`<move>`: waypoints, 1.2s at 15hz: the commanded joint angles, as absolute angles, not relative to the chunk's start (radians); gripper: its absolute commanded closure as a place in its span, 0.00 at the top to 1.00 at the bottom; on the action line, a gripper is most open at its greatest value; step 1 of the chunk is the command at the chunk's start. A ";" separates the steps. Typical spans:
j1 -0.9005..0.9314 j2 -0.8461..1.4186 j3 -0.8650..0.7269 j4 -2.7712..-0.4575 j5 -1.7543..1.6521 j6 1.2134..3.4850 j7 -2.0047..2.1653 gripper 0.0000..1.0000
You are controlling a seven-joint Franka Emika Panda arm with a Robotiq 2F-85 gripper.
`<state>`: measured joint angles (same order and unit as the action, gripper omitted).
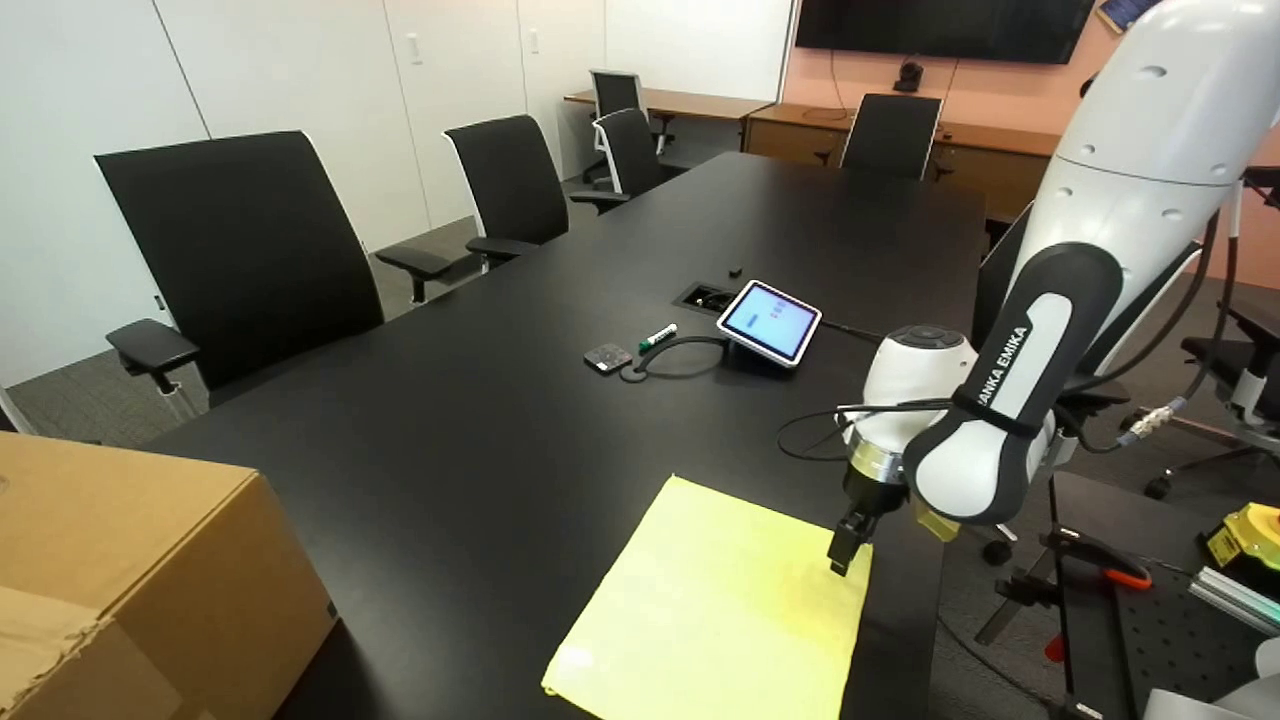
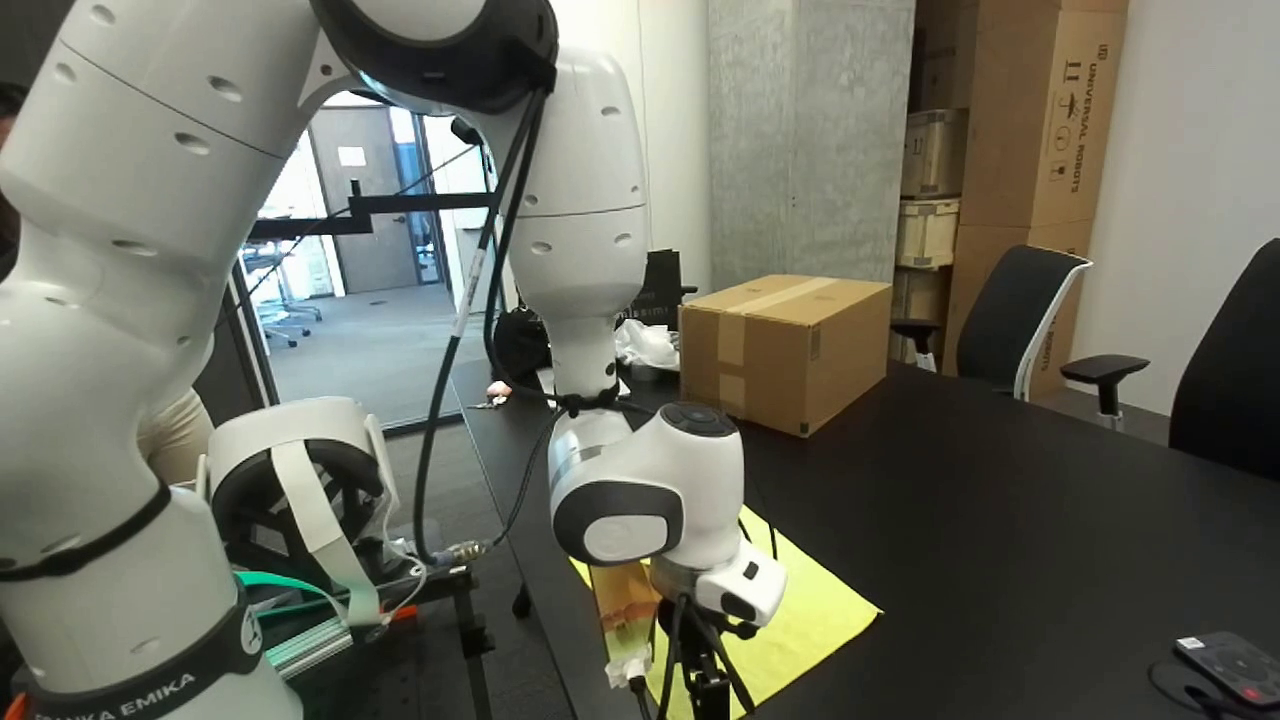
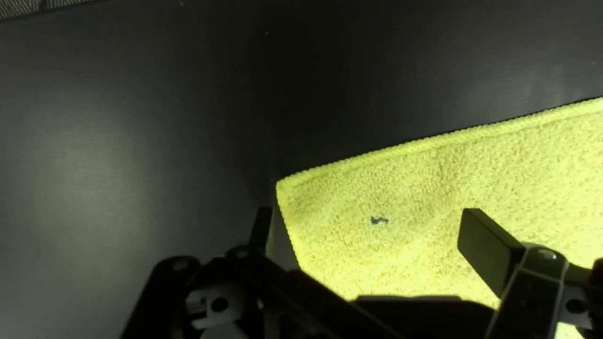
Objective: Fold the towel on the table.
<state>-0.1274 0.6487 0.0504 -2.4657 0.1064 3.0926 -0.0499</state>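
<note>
- Straddling a corner of the towel (image 3: 438, 202), in the wrist view: gripper (image 3: 370, 223) spread wide, holding nothing. Leftmost finger (image 3: 260, 230) just beyond the cloth's edge, over counter (image 3: 118, 141).
- Towel flat on the counter, no fold seen; rightmost finger (image 3: 487, 249) over it.
- Likely step: pinch this corner. Best come down level, close gently till cloth bunches, then carry it low across; pressing hard could scrape.
- Containers, in an exterior view: cardboard box (image 2: 785, 350) on the counter beyond the towel, taped, contents hidden.
- Right of it, stacked pale boxes (image 2: 927, 230), then tall carton (image 2: 1040, 180); insides hidden.
</note>
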 commanded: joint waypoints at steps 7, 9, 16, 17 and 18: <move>-0.333 0.733 0.186 -2.410 0.006 3.122 -0.160 1.00; -0.355 0.735 0.197 -2.408 -0.007 3.116 -0.174 1.00; -0.312 0.731 0.162 -2.401 -0.010 3.097 -0.160 1.00; -0.307 0.729 0.160 -2.401 -0.010 3.094 -0.160 1.00; -0.296 0.728 0.153 -2.400 -0.006 3.092 -0.152 1.00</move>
